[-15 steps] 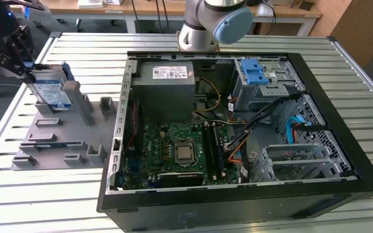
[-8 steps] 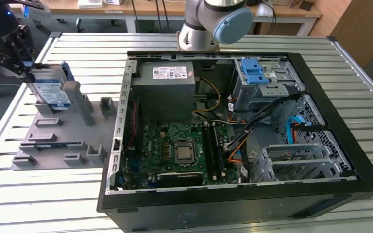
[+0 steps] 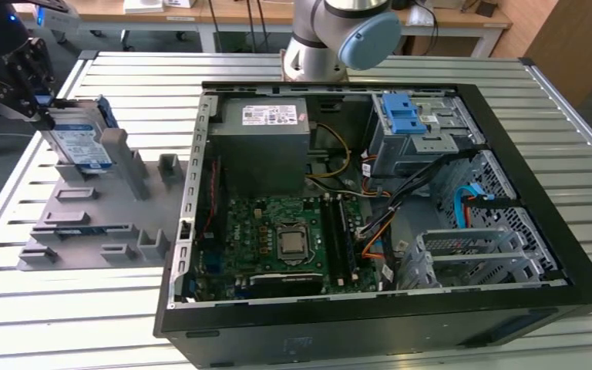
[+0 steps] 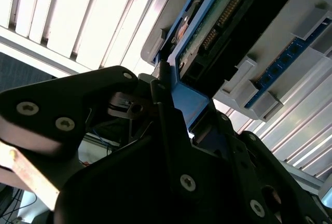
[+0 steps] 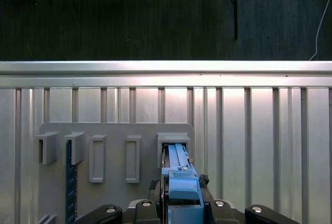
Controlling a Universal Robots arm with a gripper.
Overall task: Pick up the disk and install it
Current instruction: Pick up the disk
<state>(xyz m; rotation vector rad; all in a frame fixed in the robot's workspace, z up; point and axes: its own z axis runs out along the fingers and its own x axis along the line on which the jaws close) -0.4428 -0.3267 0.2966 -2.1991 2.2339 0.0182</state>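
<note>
Currently | hand (image 3: 43, 114) letting go of disk (image 3: 82, 145) | disk upright in grey rack (image 3: 132, 231) slot | computer case (image 3: 378, 324) open

Plastic-framed disk (image 3: 80, 140), shiny metal table (image 3: 70, 308)

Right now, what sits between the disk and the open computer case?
In the exterior view, the grey rack's upright posts stand between the disk and the computer case, on the slatted table.

An open computer case (image 3: 378, 327) lies beside a grey rack (image 3: 121, 210).
</note>
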